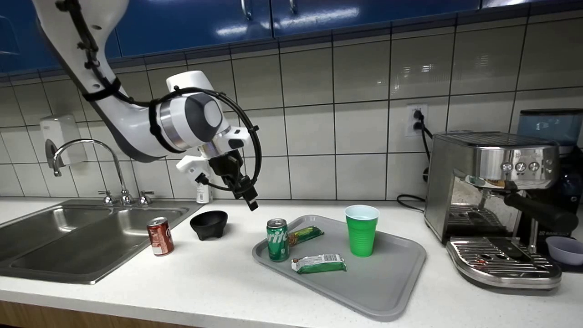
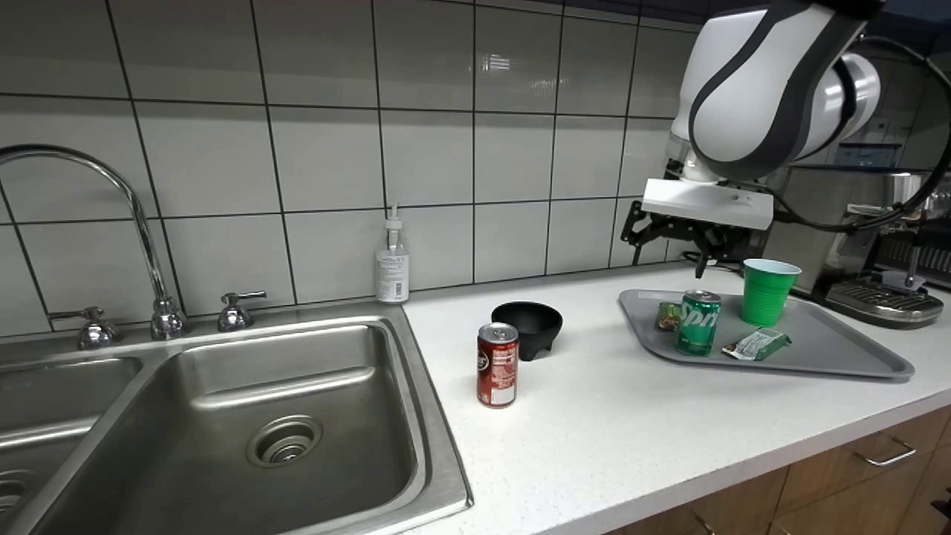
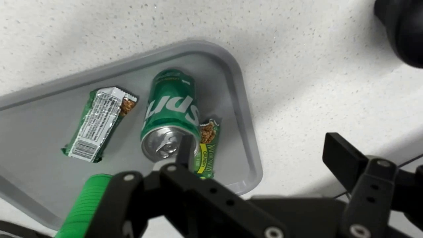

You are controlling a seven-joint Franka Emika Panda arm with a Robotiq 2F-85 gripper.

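My gripper (image 3: 264, 150) is open and empty, its two black fingers wide apart. In an exterior view the gripper (image 2: 669, 261) hangs above the counter near the tray's back corner. Nearest is a green Sprite can (image 3: 172, 109), upright on the grey tray (image 1: 378, 291). In the wrist view one fingertip overlaps the can's top; they look apart in the exterior views. A green granola bar (image 3: 211, 152) lies beside the can, partly hidden by it and the finger. Another granola bar (image 1: 319, 264), back up, lies nearer the tray's front edge. A green cup (image 1: 362, 232) stands upright on the tray.
A red can (image 2: 497, 368) stands beside a black bowl (image 1: 208, 224) on the counter. A steel sink (image 2: 297, 386) with a faucet (image 1: 91, 142) is beyond them. A pump bottle (image 2: 392, 267) stands by the tiled wall. A coffee machine (image 1: 492, 155) stands past the tray.
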